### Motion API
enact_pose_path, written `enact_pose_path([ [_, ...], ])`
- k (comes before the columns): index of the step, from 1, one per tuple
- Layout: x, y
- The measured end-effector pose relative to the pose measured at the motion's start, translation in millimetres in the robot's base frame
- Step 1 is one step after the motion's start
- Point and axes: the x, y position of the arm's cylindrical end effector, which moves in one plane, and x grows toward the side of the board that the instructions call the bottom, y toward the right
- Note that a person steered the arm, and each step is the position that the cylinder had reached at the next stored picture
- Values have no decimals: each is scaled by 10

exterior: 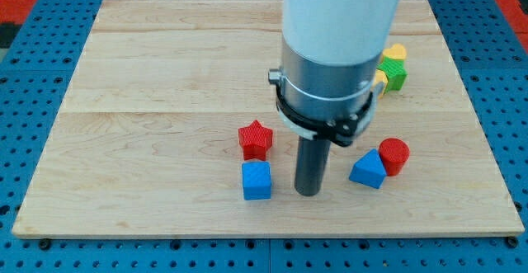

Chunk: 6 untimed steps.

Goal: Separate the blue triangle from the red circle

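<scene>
The blue triangle (pixel 368 171) lies on the wooden board (pixel 148 100) at the view's lower right. The red circle (pixel 394 156) touches it on its upper right side. My tip (pixel 308 192) rests on the board to the left of the blue triangle, a short gap away. It stands between the triangle and the blue cube (pixel 256 180). The arm's wide body hides the board behind the rod.
A red star (pixel 256 139) sits just above the blue cube. A green block (pixel 393 72) and a yellow block (pixel 396 53) sit at the view's upper right, partly hidden by the arm. Another yellow piece (pixel 381 82) shows beside them.
</scene>
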Motion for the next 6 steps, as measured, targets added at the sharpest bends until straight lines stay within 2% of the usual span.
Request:
enact_pose_path([
  [1, 98, 530],
  [2, 31, 692],
  [5, -669, 822],
  [6, -983, 599],
])
